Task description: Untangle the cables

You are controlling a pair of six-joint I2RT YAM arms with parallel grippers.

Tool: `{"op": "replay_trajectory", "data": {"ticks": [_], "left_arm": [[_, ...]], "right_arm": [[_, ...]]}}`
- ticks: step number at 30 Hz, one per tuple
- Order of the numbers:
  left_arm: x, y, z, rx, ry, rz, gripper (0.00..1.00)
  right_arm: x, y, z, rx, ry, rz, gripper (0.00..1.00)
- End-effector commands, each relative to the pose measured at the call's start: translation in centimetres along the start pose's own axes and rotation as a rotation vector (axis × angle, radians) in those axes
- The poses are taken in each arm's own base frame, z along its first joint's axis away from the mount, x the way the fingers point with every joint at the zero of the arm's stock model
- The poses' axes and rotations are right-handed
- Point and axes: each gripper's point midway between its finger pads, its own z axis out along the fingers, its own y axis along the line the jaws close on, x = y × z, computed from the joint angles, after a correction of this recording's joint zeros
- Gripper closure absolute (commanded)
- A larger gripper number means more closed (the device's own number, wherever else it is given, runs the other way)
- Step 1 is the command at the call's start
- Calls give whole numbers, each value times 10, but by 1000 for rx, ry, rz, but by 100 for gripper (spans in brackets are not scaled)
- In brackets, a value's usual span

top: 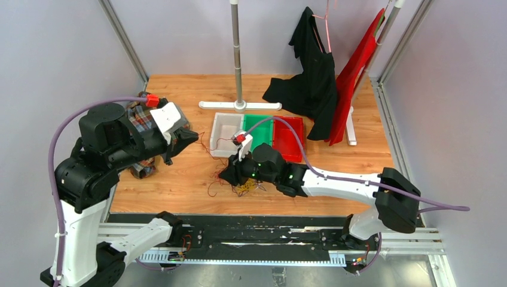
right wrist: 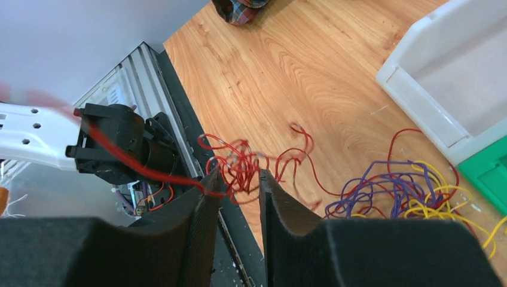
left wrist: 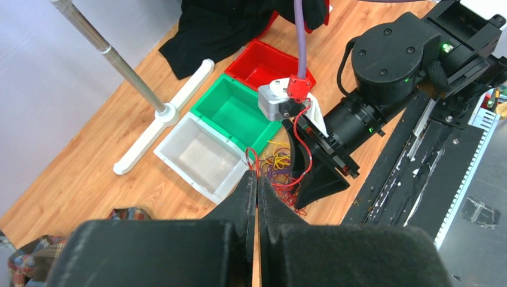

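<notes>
The cables (top: 242, 186) lie as a tangle of red, yellow and purple strands on the wooden table, in front of the bins. My left gripper (top: 192, 135) is raised left of the white bin. In the left wrist view the left gripper (left wrist: 257, 175) is shut on a red cable (left wrist: 251, 158) that runs down to the tangle (left wrist: 278, 164). My right gripper (top: 227, 176) is low at the tangle's left end. In the right wrist view the right gripper (right wrist: 239, 176) is open, with a red bunch (right wrist: 242, 164) at its fingertips. Purple and yellow strands (right wrist: 406, 191) lie to its right.
A white bin (top: 214, 136), a green bin (top: 260, 128) and a red bin (top: 287, 139) stand in a row behind the tangle. A metal stand (top: 237, 54) rises at the back. Black (top: 311, 84) and red (top: 359, 66) garments hang at back right. A plaid cloth (top: 139, 116) lies under the left arm.
</notes>
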Motion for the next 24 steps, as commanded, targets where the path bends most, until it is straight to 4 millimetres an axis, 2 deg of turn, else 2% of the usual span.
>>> {"op": "replay_trajectory", "data": {"ticks": [1, 5, 11, 18, 21, 24], "left_arm": [[-4, -4, -1, 18, -27, 6, 100], [2, -5, 0, 23, -2, 23, 100], [14, -7, -4, 21, 23, 47, 100], [32, -4, -7, -17, 70, 49, 100], [51, 1, -6, -53, 117, 52, 100], [76, -4, -5, -53, 163, 25, 100]], "right_arm": [[-13, -6, -15, 8, -73, 50, 72], [-11, -10, -28, -22, -81, 91, 77], [-14, -17, -46, 13, -93, 99, 98], [-37, -18, -56, 36, -128, 77, 100], [-49, -15, -60, 38, -132, 53, 99], [-58, -11, -64, 35, -145, 31, 99]]}}
